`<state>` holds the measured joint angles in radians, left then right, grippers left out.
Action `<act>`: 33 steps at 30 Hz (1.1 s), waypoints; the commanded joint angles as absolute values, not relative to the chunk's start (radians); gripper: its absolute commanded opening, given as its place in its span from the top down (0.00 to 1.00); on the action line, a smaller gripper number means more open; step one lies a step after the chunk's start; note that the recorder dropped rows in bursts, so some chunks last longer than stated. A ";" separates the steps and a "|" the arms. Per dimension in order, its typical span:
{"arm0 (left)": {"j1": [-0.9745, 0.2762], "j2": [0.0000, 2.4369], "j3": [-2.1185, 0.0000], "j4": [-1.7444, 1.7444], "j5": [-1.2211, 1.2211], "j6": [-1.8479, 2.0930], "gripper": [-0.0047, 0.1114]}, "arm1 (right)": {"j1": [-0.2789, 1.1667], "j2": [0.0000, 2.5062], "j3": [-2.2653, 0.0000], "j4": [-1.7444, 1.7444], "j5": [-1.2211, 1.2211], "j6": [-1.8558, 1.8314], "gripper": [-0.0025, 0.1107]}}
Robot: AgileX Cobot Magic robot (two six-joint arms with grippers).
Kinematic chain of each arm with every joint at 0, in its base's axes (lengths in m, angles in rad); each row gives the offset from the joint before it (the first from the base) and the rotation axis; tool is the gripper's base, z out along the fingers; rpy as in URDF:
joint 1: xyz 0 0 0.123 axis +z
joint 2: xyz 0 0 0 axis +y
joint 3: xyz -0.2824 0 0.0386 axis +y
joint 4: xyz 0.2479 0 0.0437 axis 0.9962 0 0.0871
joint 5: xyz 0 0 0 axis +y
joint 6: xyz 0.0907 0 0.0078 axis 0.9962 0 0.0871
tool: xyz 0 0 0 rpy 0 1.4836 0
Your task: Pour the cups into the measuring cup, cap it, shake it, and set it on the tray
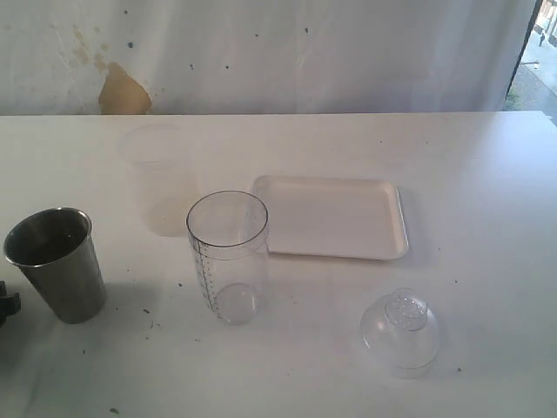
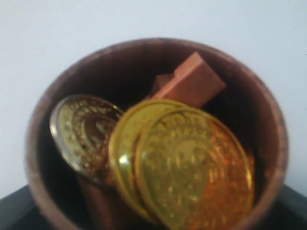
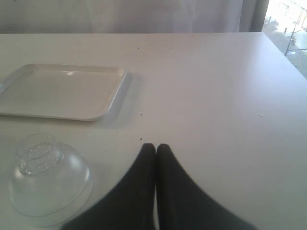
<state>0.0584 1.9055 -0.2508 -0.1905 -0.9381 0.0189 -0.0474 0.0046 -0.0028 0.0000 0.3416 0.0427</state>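
Now, at the far left edge of the desk (image 1: 487,174), only a dark sliver of the left pincer (image 1: 7,305) shows, just beside the steel cup (image 1: 57,261). Whether it is spread or pinching a cup I cannot tell. The steel cup stands upright near the front left corner. The left wrist view looks down into a brown cup, where several gold coins (image 2: 192,167) lie stacked at a slant with a brown block (image 2: 194,81) behind them.

Right of the steel cup and further back, a frosted cup (image 1: 157,178) stands upright, pale against the desk. Next comes the measuring cup (image 1: 228,257), upright and open at the top, with dark graduation marks down its left side. In the exterior view its rim overlaps the tray's left edge.

The tray (image 1: 335,218) lies flat near the middle of the desk. Nearer the front and to the right of the measuring cup, a clear domed lid (image 1: 400,331) rests on its wide rim, apart from the tray.

The right pincer (image 3: 155,148) has its two dark fingers pressed together, holding nothing, well above the desk and away from the lid.
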 commanded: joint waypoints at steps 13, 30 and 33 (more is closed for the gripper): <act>0.058 1.639 -0.350 -0.407 -0.749 0.256 0.96 | -0.046 0.000 0.000 0.000 0.340 0.039 0.98; -0.151 1.399 -0.912 -0.126 0.019 0.309 0.96 | -0.046 0.000 0.000 0.000 0.340 0.039 0.98; -0.305 1.435 -0.931 -0.126 -0.029 0.311 0.96 | -0.046 0.000 0.000 0.000 0.340 0.039 0.98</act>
<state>-0.2428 1.4188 -0.9147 -0.1337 0.0233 0.3176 -0.0474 0.0046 -0.0028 0.0000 0.3416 0.0427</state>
